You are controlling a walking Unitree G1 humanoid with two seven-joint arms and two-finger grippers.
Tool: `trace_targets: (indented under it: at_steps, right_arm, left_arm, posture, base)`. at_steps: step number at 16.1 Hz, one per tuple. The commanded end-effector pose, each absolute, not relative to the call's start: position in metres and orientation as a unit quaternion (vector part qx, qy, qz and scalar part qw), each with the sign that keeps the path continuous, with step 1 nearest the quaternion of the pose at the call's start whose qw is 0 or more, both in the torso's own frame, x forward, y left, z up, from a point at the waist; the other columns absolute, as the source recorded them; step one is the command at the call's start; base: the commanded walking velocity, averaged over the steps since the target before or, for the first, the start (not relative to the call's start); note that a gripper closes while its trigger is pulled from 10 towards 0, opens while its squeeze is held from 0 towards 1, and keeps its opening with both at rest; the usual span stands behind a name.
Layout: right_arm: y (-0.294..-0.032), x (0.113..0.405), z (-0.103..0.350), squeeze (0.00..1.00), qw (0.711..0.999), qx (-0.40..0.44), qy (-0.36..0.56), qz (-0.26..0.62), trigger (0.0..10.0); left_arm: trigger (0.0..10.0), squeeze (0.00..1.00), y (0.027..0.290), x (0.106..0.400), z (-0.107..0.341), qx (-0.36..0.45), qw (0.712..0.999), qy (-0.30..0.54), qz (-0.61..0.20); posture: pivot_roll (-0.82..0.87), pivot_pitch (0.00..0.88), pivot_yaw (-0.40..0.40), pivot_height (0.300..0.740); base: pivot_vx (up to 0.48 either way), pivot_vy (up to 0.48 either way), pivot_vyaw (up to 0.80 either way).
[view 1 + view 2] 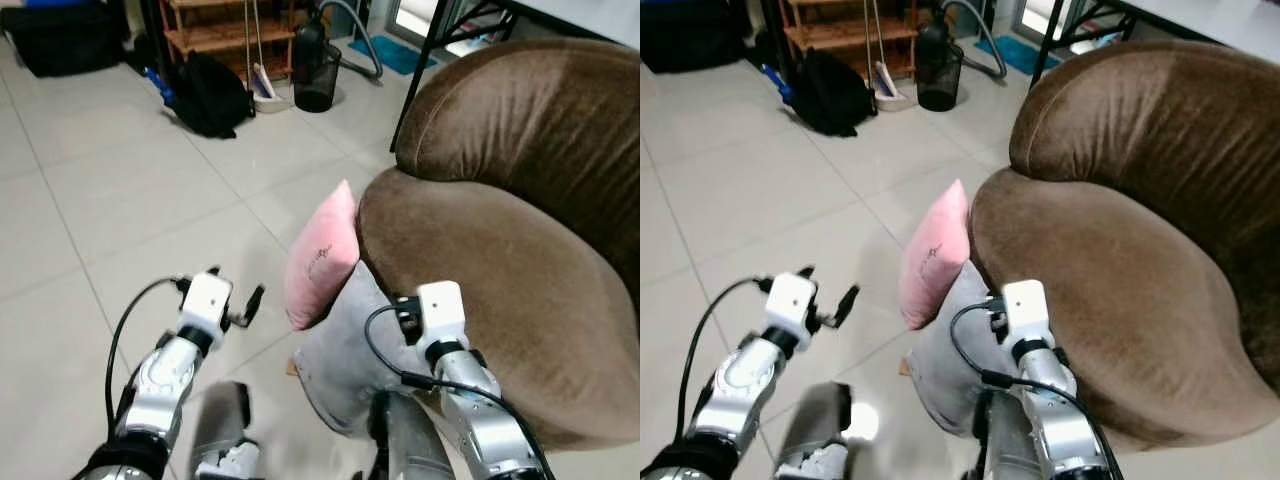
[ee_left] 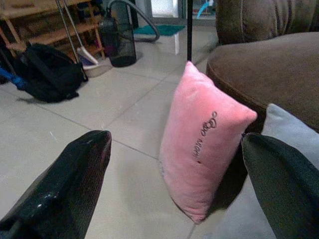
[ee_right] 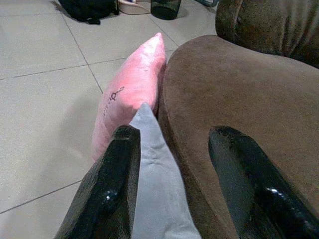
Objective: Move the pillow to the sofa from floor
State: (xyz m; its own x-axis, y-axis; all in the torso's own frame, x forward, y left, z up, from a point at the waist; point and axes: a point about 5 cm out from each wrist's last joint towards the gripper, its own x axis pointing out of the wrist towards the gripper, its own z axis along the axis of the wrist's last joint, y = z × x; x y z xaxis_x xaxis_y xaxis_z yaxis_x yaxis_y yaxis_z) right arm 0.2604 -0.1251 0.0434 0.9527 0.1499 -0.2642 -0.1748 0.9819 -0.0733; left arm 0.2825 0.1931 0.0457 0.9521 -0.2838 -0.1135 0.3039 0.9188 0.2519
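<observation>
Pink pillow (image 1: 322,255) stands on floor (image 1: 120,210) against sofa (image 1: 480,290) front edge, grey pillow (image 1: 345,350) touching it; both grippers (image 2: 174,194) (image 3: 172,191) open, empty, so risk: pinching grey one instead.

Plush pink pillow (image 1: 322,255), brown velvety sofa (image 1: 500,250), glossy floor tiles (image 1: 120,200), smooth grey cloth cushion (image 1: 345,350)

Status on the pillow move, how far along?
Done: nothing on the brown velvet sofa yet. Pink plush pillow and grey pillow stand on the floor against its front. In hand: left gripper and right gripper approach, jaws open. Left: grasp, lift, place.
</observation>
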Motion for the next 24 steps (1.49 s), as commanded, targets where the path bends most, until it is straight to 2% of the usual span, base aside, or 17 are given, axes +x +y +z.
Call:
trace_targets:
  at_steps: [1,2,3,4,5,8,9,10,13,14,18,20,24]
  right_arm:
    - [-0.122,0.261,0.042,0.0,0.986,-0.049,0.136,0.085,10.0]
    - [-0.121,0.262,0.041,0.0,0.986,-0.052,0.138,0.083,10.0]
    - [-0.123,0.262,0.04,0.0,0.986,-0.05,0.142,0.077,10.0]
    - [-0.126,0.263,0.039,0.0,0.986,-0.045,0.146,0.066,10.0]
    - [-0.129,0.264,0.037,0.0,0.986,-0.036,0.15,0.056,10.0]
    - [-0.138,0.274,0.027,0.0,0.984,-0.001,0.178,0.033,10.0]
    - [-0.139,0.275,0.022,0.0,0.981,0.001,0.191,0.03,10.0]
    - [-0.143,0.279,0.017,0.0,0.98,0.009,0.199,0.015,10.0]
    - [-0.156,0.288,0.011,0.0,0.977,0.037,0.206,-0.031,10.0]
    - [-0.16,0.291,0.011,1.0,0.977,0.06,0.201,-0.044,10.0]
    - [-0.168,0.307,0.027,1.0,0.982,0.111,0.143,-0.042,10.0]
    - [-0.163,0.312,0.029,1.0,0.986,0.082,0.143,0.001,10.0]
    - [-0.162,0.316,0.032,1.0,0.991,0.026,0.132,0.022,10.0]
  left_arm:
    - [10.0,0.65,0.197,0.28,0.047,0.136,0.978,0.046,-0.15]
    - [10.0,0.65,0.196,0.281,0.052,0.137,0.978,0.042,-0.152]
    - [10.0,0.61,0.193,0.28,0.056,0.134,0.978,0.036,-0.159]
    - [10.0,0.53,0.191,0.279,0.057,0.136,0.975,0.035,-0.171]
    - [10.0,0.4,0.19,0.278,0.057,0.139,0.974,0.034,-0.176]
    - [10.0,0.37,0.173,0.266,0.083,0.144,0.968,0.013,-0.205]
    - [10.0,0.13,0.17,0.26,0.09,0.144,0.966,0.012,-0.216]
    - [10.0,0.0,0.166,0.255,0.1,0.144,0.961,0.005,-0.235]
    - [10.0,0.0,0.169,0.241,0.122,0.154,0.952,0.002,-0.263]
    - [10.0,0.0,0.172,0.237,0.133,0.158,0.947,0.006,-0.281]
    - [10.0,0.0,0.19,0.232,0.152,0.146,0.93,0.042,-0.335]
    - [10.0,0.0,0.198,0.231,0.152,0.14,0.924,0.069,-0.349]
    - [10.0,0.0,0.205,0.239,0.157,0.14,0.923,0.078,-0.35]
  posture:
    - [0.19,0.084,-0.093,0.566]
    - [0.18,0.09,-0.089,0.566]
    - [0.17,0.097,-0.088,0.566]
    - [0.17,0.102,-0.089,0.566]
    - [0.17,0.112,-0.084,0.566]
    - [0.17,0.154,-0.066,0.566]
    - [0.19,0.174,-0.061,0.566]
    - [0.21,0.191,-0.057,0.566]
    - [0.31,0.246,-0.035,0.566]
    - [0.35,0.272,0.004,0.566]
    - [0.39,0.317,0.048,0.566]
    - [0.38,0.327,0.058,0.566]
    - [0.39,0.338,0.062,0.566]
  base:
    - [0.0,0.0,0.0]
    - [0.0,0.0,0.0]
    - [0.0,0.0,0.0]
    - [0.0,0.0,0.0]
    - [0.0,0.0,0.0]
    - [0.0,0.0,0.0]
    - [0.0,0.0,0.0]
    - [0.0,0.0,0.0]
    - [0.0,0.0,0.0]
    - [0.0,0.0,0.0]
    - [0.0,0.0,0.0]
    - [0.0,0.0,0.0]
    - [0.0,0.0,0.0]
